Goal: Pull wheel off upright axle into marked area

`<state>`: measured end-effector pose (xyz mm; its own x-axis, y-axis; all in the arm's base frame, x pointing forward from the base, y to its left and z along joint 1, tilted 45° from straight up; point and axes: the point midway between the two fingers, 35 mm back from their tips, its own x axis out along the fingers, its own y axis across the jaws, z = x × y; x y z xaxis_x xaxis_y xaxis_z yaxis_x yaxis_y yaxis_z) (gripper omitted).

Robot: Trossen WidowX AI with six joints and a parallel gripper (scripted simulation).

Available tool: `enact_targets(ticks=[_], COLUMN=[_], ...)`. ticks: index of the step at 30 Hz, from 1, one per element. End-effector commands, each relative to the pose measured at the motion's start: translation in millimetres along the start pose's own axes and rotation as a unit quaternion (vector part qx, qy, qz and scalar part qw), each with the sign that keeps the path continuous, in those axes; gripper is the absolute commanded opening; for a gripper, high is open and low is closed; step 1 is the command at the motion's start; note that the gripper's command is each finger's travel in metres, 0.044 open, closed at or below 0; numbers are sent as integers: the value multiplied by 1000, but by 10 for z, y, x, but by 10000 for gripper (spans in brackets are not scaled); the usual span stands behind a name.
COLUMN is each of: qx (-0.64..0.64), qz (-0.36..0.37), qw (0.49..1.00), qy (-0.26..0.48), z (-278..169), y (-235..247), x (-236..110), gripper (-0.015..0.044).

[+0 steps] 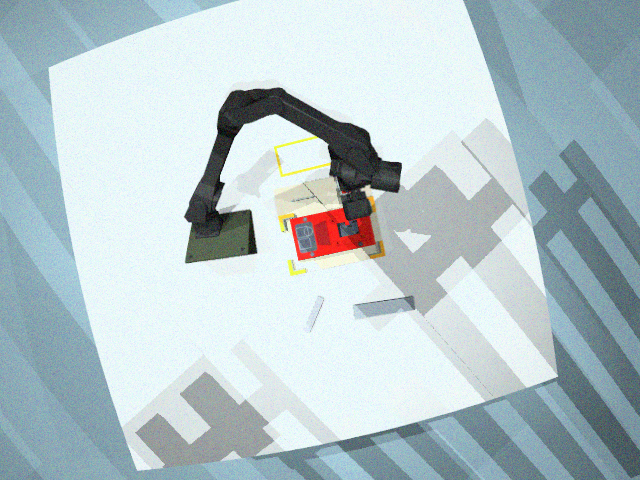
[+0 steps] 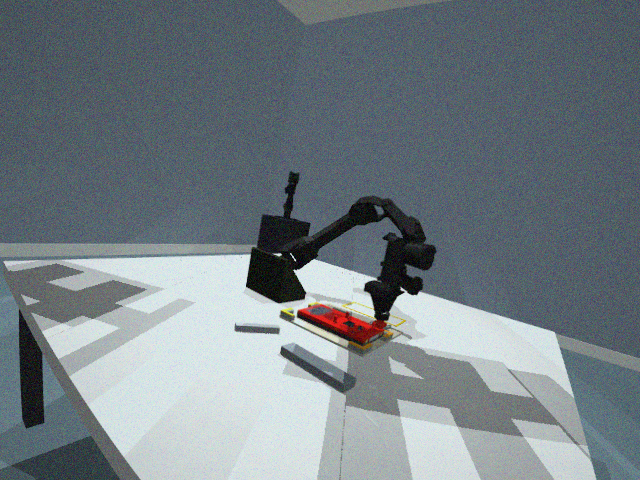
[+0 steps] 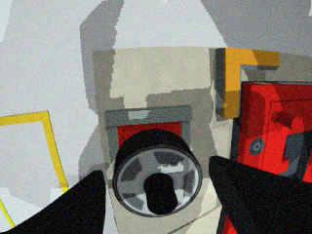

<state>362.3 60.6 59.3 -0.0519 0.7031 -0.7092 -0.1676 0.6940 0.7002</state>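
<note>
red board (image 1: 330,235), two grey bars (image 1: 383,306)

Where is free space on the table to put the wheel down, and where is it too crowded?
The yellow-outlined area beside the beige board looks bare inside, though the arm crosses above its far end. Crowded: the red plate, the wheel between the open gripper fingers, and the two grey bars nearer the table edge.

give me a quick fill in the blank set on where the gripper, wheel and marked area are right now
1. In the wrist view the wheel sits ____ the two black fingers.
2. The outline of the marked area is coloured ____.
3. The red board rests on a ____ coloured base plate.
4. The gripper is ____, not clamped on the wheel.

Missing words: between; yellow; cream; open
</note>
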Motion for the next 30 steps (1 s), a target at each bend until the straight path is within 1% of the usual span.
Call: enact_targets(ticks=[1, 8, 13, 14, 30], qx=[0, 0, 0, 0, 0], qz=[0, 0, 0, 0, 0], qw=[1000, 1000, 1000, 1000, 1000], qy=[0, 0, -1, -1, -1], z=[3, 3, 3, 3, 4], y=[-3, -3, -4, -4, -5], x=[-10, -10, -18, -21, -74], gripper=[188, 142, 10, 0, 0])
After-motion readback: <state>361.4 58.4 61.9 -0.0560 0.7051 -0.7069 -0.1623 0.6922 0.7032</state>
